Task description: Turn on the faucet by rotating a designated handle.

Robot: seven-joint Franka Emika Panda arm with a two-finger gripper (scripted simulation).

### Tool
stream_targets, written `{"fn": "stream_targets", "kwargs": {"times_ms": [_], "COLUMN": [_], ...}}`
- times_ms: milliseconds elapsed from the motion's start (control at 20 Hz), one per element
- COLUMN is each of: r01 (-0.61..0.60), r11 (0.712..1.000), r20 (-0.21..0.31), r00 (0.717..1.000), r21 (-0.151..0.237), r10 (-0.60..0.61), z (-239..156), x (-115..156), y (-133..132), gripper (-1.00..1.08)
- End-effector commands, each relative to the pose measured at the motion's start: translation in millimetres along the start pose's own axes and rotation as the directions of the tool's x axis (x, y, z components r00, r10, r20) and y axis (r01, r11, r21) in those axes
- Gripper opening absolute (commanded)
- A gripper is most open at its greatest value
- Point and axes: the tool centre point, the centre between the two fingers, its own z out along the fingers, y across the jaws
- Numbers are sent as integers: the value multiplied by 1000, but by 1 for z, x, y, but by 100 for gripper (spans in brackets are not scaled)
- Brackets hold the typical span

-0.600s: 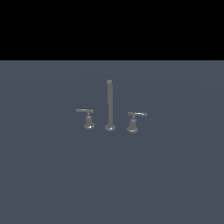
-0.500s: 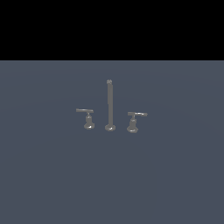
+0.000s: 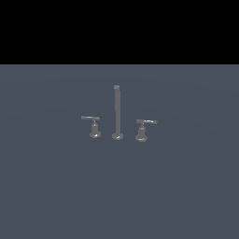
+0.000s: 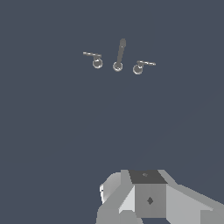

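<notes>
The faucet stands small in the middle of the grey floor: a tall thin spout post (image 3: 117, 112) on a round foot, with a short handle on each side. The handle (image 3: 94, 126) with the thin dark straight lever is on the exterior view's left of the post. The other handle (image 3: 143, 129), with a brighter lever and wider base, is on its right. The wrist view shows the post (image 4: 119, 54), the dark-levered handle (image 4: 96, 60) and the brighter one (image 4: 140, 66) far off. A grey blocky part of my hand (image 4: 146, 197) shows there. Parts of the fingers show on either side of it. The arm is out of the exterior view.
A flat dull blue-grey floor (image 3: 119, 186) spreads around the faucet, with a black band above it in the exterior view. Nothing else stands on it.
</notes>
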Motion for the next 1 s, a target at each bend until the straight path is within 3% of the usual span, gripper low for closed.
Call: {"fn": "stream_targets", "kwargs": {"times_ms": [0, 450, 950], "r01": [-27, -183, -387], "r11": [1000, 983, 922], "r20": [1, 5, 12], "r00": [1000, 983, 922], "r21": [0, 1, 3], "r10": [27, 183, 387], "z": [6, 42, 90], "x": [2, 17, 46], "y": [-5, -36, -74], "gripper": [-100, -100, -100]}}
